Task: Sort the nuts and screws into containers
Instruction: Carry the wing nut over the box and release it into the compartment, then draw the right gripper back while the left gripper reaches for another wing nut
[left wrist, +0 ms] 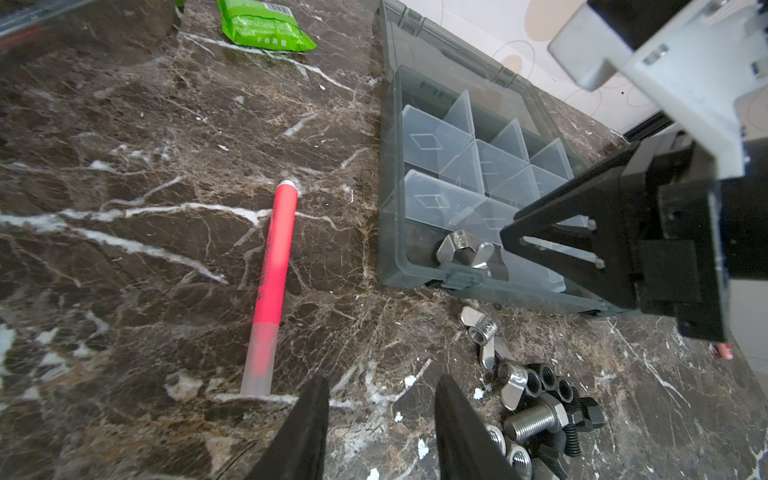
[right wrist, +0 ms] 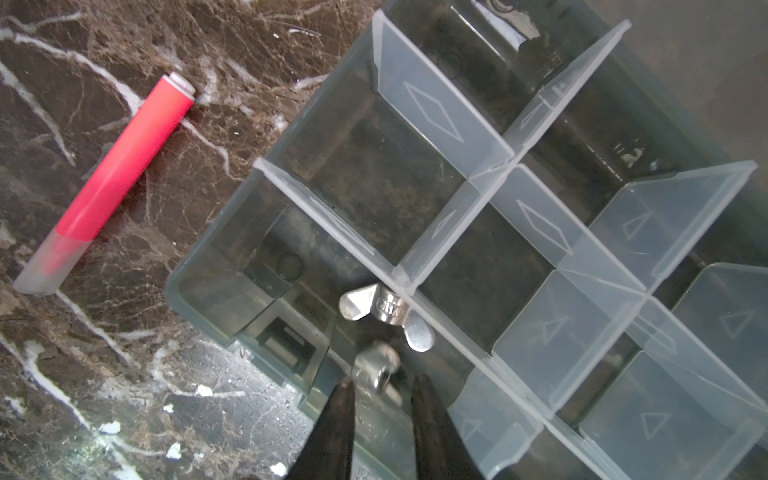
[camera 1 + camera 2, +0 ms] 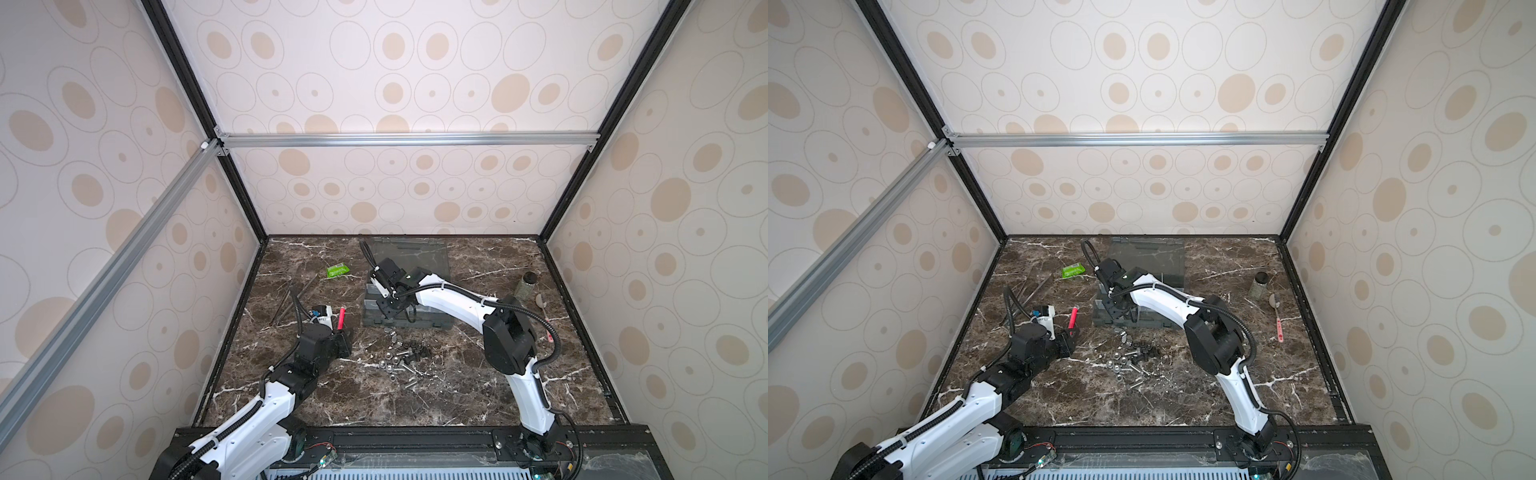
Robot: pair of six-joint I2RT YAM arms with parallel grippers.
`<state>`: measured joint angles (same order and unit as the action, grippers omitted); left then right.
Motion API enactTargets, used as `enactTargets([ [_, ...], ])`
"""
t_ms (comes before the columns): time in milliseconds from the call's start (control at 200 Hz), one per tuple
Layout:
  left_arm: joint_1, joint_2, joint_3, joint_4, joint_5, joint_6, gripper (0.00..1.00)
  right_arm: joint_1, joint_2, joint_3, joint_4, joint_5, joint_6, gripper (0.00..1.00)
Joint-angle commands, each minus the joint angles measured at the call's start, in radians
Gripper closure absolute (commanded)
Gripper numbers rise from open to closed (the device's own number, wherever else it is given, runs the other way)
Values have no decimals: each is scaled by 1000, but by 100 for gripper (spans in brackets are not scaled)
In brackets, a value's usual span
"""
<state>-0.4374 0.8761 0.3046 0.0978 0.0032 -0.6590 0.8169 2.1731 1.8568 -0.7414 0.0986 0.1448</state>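
One wing nut (image 2: 386,318) sits lower-centre in the corner compartment (image 2: 232,257), so right gripper (image 2: 383,380) hangs there, jaws parted, second nut (image 2: 376,365) loose; left gripper (image 1: 382,380) spread, empty.

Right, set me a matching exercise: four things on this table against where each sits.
1 red pen
2 green packet
3 black-capped jar
4 pile of screws and nuts

A far right of the table
B just in front of the box
C left of the box, nearer front
D left of the box, further back

Pairs: 1-C, 2-D, 3-A, 4-B
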Motion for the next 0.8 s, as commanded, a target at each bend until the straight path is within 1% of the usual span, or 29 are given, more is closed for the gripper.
enactTargets([
  [0,7,3,5,24,4,-18,58,-3,-13,3,-24,2,-1,72],
  [345,7,13,11,15,6,-16,57,-3,-58,-30,-6,-7,23,72],
  [650,6,61,40,25,46,-11,58,-8,-171,-108,29,-4,47,71],
  [795,6,89,55,36,65,-9,58,-8,-257,-190,50,3,63,71],
])
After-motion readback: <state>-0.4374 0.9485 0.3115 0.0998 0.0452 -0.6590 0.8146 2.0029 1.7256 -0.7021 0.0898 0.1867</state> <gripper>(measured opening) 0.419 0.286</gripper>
